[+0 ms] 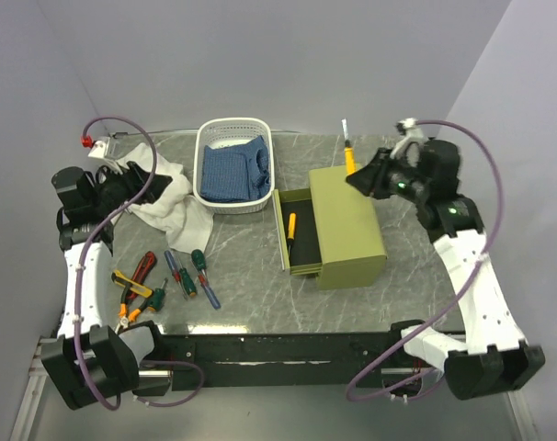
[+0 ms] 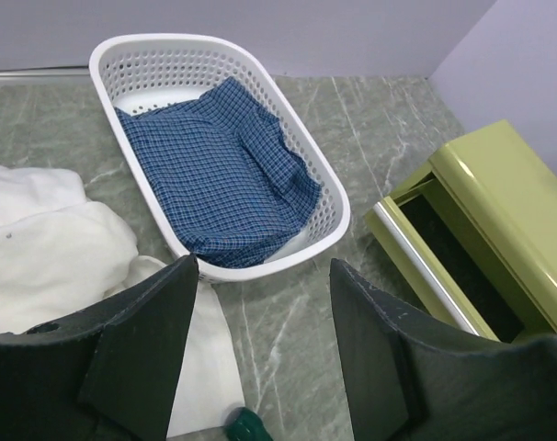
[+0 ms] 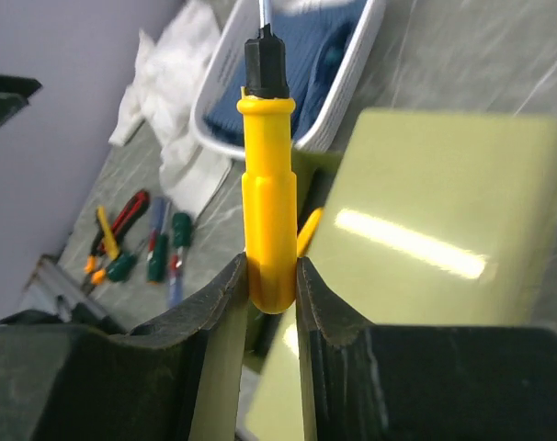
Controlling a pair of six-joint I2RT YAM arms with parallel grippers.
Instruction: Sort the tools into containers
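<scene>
Yellow screwdriver (image 3: 267, 230) is clamped in my right fingers (image 3: 221, 322), over the green chest's (image 1: 352, 230) far edge. One tool (image 1: 291, 226) lies in its open drawer (image 1: 306, 250). Several tools (image 1: 182, 273) wait unsorted on the bench (image 1: 260, 289), left of the chest. Left fingers (image 2: 145, 331) apart, empty.

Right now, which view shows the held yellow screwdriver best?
The right wrist view: the yellow screwdriver fills the centre, clamped by the right end effector. The top external view shows it small; the left wrist view not at all.
</scene>
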